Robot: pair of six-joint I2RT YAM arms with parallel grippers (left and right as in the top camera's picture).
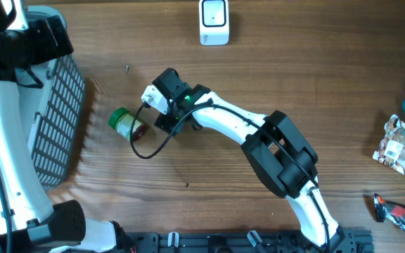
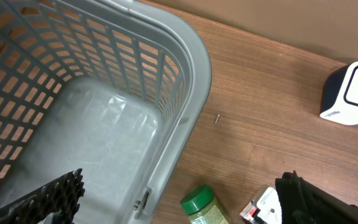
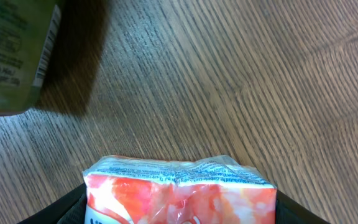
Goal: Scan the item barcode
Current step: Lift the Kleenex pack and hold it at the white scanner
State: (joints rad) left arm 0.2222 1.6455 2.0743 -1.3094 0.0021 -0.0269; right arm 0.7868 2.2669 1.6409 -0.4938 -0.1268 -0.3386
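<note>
Plainly the pick-up is the step in hand: the pink-and-white packet [image 3: 179,190] sits left of the middle of the wooden table [image 1: 294,63], between the fingers of the right gripper [image 1: 153,100]. In the wrist view the jaws stand at its two sides. Whether they grip it yet, and how firmly, cannot be told, nor whether the packet is clear of the wood. No barcode shows on the face turned to the wrist camera. Just beside it, toward the basket, a green-lidded jar [image 1: 127,123] lies on its side, near the fingers but apart from them. The white scanner [image 1: 214,21] stands at the far edge of the table, well apart from the packet. By that layout the next move calls for a firm hold on the packet, raising it without nudging the jar, carrying it across to the scanner, and turning the wrist until the printed code faces the scanner's window. Since the code's place is not visible, some rotation may be needed. The left gripper [image 1: 30,42] hangs over the grey basket [image 2: 191,68] with its jaws wide and nothing between them, taking no part
</note>
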